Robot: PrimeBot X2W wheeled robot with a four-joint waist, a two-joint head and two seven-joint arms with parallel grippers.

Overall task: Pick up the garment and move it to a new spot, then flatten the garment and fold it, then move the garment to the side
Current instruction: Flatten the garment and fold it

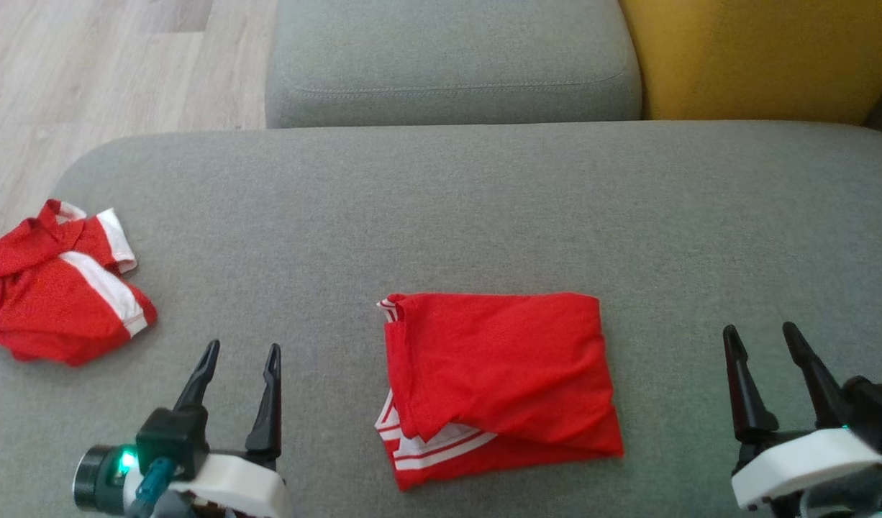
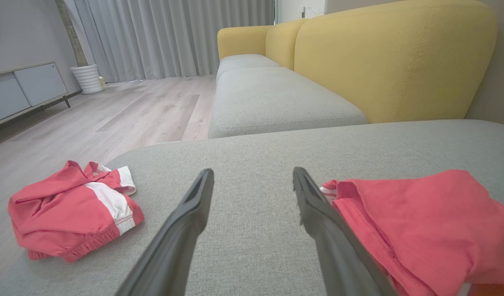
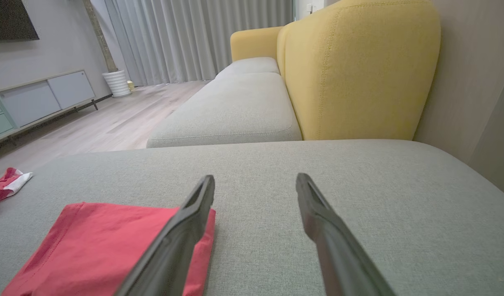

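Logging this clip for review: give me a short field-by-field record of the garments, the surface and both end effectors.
surface: grey sofa cushion
folded garment: red, lying mid-cushion
crumpled garment: red and white, at the cushion's left edge
left end effector: open, empty, left of the folded garment
right end effector: open, empty, right of it
task stage: folded, not yet moved aside

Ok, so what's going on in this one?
A two-armed robot is working at a grey sofa seat, where a folded red garment lies in the middle. Nothing is handling it right now: the left gripper and right gripper sit on either side of it, both open and empty. A crumpled red-and-white garment lies apart near the seat's left edge. The folding looks done; moving the garment to the side is not yet done.
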